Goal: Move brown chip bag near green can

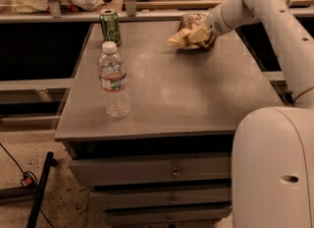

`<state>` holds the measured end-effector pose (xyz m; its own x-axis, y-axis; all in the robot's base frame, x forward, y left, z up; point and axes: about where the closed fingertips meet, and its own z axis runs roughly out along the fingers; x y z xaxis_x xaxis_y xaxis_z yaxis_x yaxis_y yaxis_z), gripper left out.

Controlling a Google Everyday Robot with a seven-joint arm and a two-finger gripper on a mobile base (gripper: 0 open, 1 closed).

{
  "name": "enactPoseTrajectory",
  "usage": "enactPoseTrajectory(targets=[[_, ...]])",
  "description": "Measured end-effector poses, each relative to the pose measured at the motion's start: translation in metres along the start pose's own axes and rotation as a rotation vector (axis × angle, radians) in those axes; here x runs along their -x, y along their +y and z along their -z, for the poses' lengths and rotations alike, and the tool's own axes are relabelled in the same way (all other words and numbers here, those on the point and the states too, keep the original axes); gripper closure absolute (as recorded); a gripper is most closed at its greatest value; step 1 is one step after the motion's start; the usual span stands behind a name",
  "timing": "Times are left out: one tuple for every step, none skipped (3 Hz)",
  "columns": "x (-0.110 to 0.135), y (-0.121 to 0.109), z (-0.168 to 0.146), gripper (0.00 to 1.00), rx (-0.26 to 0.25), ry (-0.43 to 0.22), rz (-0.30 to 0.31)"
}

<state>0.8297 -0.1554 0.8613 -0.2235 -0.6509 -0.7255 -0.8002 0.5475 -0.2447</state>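
Observation:
The brown chip bag (pixel 191 19) lies crumpled at the far right of the grey table top (pixel 176 89). My gripper (pixel 185 37) reaches in from the right on the white arm and sits right over the bag, hiding its middle. The bag's dark foil shows above and below the gripper. The green can (pixel 110 27) stands upright at the table's far left corner, well to the left of the bag and gripper.
A clear water bottle (pixel 114 80) with a white cap stands on the left side of the table, in front of the can. My white base (pixel 274 168) fills the lower right. A rail (pixel 147 14) runs along the table's far edge. Drawers sit below the table top.

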Motion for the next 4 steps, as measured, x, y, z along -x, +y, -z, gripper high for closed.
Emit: enactPoseTrajectory(targets=[[0.030,0.014,-0.002,0.87,0.046,-0.088,0.044],[0.071,0.041,-0.004,1.00,0.114,-0.158,0.140],[0.103,0.062,-0.003,1.00,0.149,-0.205,0.221],[0.126,0.078,-0.003,1.00,0.171,-0.241,0.281]])
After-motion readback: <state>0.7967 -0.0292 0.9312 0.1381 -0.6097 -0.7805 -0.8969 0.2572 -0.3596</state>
